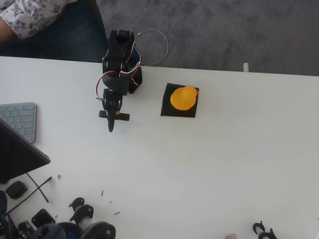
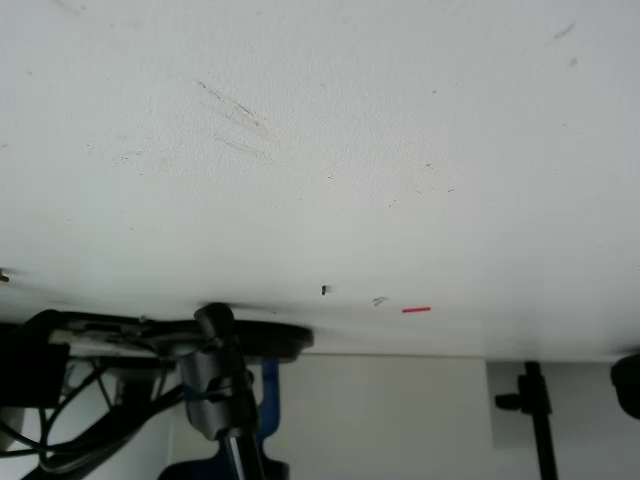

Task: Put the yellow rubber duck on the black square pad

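Overhead view, read left to right. A grey keyboard [image 1: 19, 119] lies at the left edge of the white desk [image 1: 209, 169], well to the left of the jaws, with a dark slanted panel [image 1: 17, 154] below it and a scatter of black parts and cables [image 1: 55, 219] along the lower left edge. A person's patterned sleeve [image 1: 30, 17] shows beyond the desk's far edge, top left.

The black arm [image 1: 119, 64] is folded near its base, with the jaws [image 1: 110, 124] pointing down the picture towards the near edge of the desk. They hold nothing. They come to a narrow dark tip and appear pressed together, though at this size I cannot tell for certain.

To the right of the jaws, clearly apart from them and slightly further up the picture, the black square pad [image 1: 167, 110] lies flat on the desk. The yellow rubber duck [image 1: 183, 97] sits on it, its body within the pad's outline and only slightly off centre towards the far right corner. Nothing touches the duck.

The wrist view shows bare desk surface with faint scuffs, a small red fleck [image 2: 416, 310], and dark equipment [image 2: 220, 370] past the desk edge.

Judgement: the placement is done and the duck released. All that may remain is for the arm to settle at rest.
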